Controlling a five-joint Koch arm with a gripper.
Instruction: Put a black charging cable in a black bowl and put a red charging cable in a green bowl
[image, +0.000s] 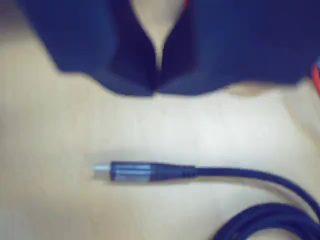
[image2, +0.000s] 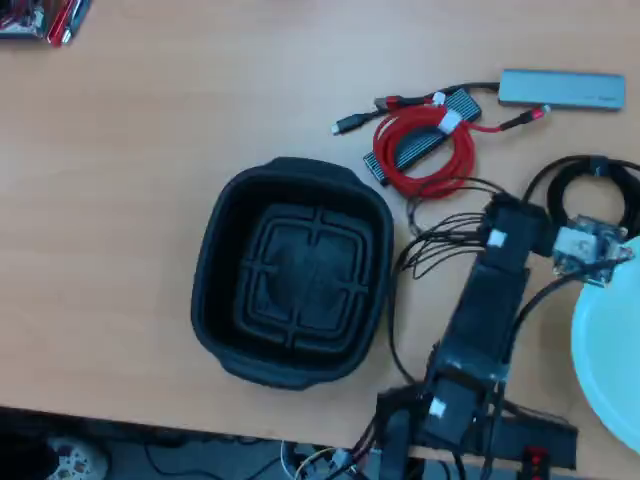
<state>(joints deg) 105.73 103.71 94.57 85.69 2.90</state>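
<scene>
Closed dark jaws (image: 157, 90) fill the wrist view's top, their tips meeting just above the desk (image: 50, 150). Below them, apart, lies the black charging cable (image: 150, 171), silvery tip pointing left

The black jointed hobby arm (image2: 487, 318) rises from its base at the near table edge and reaches away, just right of the large matte black rounded-square tray (image2: 293, 270), which serves as my landmark. Its loose thin wires spill toward the tray's right rim. The wrist bends off to the right, away from the tray. In the wrist view, the dark blue-black plastic gripper (image: 156, 85) fills the top, blurred, its two jaws meeting at a narrow seam, tips together, gripping nothing, hanging above the tabletop.
</scene>
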